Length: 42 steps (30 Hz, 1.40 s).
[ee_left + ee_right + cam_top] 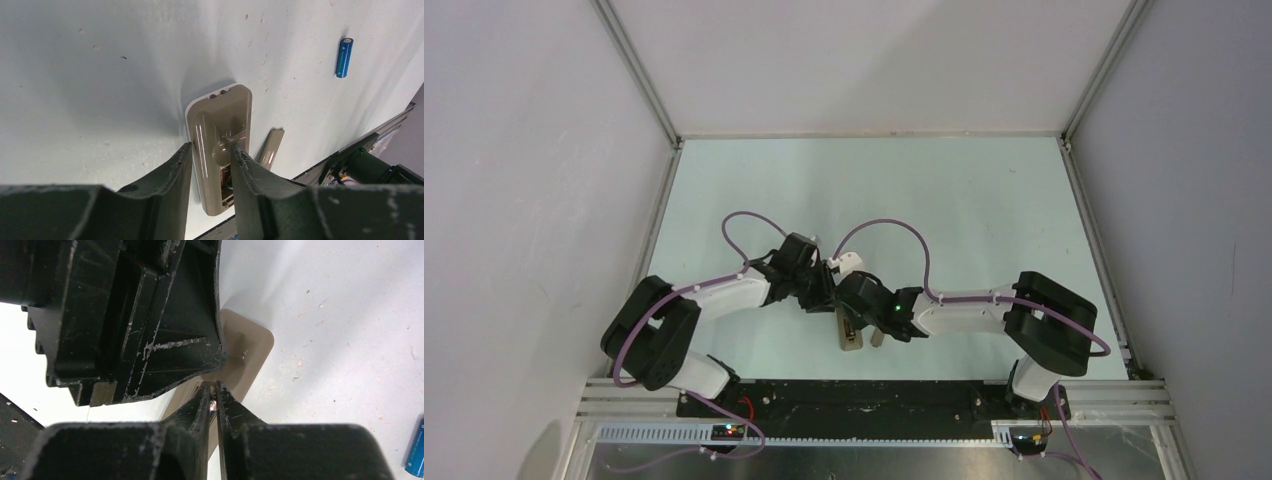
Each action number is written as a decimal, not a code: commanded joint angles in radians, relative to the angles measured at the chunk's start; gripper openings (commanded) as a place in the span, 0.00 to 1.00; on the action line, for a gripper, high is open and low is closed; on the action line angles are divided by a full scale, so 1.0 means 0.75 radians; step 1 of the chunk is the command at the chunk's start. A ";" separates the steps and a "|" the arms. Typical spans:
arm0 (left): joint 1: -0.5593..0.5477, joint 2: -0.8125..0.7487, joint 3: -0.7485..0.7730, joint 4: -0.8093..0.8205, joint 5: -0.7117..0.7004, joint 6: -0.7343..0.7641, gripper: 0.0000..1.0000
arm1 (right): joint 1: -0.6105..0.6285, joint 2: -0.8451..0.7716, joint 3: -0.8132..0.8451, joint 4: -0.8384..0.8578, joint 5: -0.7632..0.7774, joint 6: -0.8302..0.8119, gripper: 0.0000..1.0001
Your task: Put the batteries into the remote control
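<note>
The remote control [222,120] lies back up on the table, beige-grey, with its compartment [226,186] open at the near end. My left gripper [211,146] straddles its width and is shut on it; in the top view that gripper [822,285] sits at the remote's [851,338] far end. My right gripper [214,390] hovers over the remote [247,352] with its jaws almost together. A small glint shows between the tips, and I cannot tell what it is. The blue battery [344,57] lies loose to the side, also at the right wrist view's edge [416,455]. The dark battery is hidden.
The flat beige-grey cover piece [270,147] lies right beside the remote, seen from above too [877,341]. The black base rail [874,395] runs along the near table edge. White walls enclose the pale table [944,190] on three sides.
</note>
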 commanded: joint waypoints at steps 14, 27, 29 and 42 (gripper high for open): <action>-0.008 0.021 0.023 -0.010 -0.014 0.029 0.38 | 0.016 0.036 0.031 -0.032 -0.112 0.028 0.09; -0.007 0.048 0.023 -0.023 -0.036 0.016 0.37 | 0.041 0.019 -0.031 -0.023 -0.093 0.063 0.08; -0.008 0.050 0.022 -0.027 -0.042 0.015 0.37 | 0.044 0.017 -0.039 -0.021 -0.093 0.073 0.08; -0.009 0.030 0.045 -0.032 -0.013 0.024 0.39 | 0.041 -0.107 -0.070 0.037 -0.122 0.104 0.10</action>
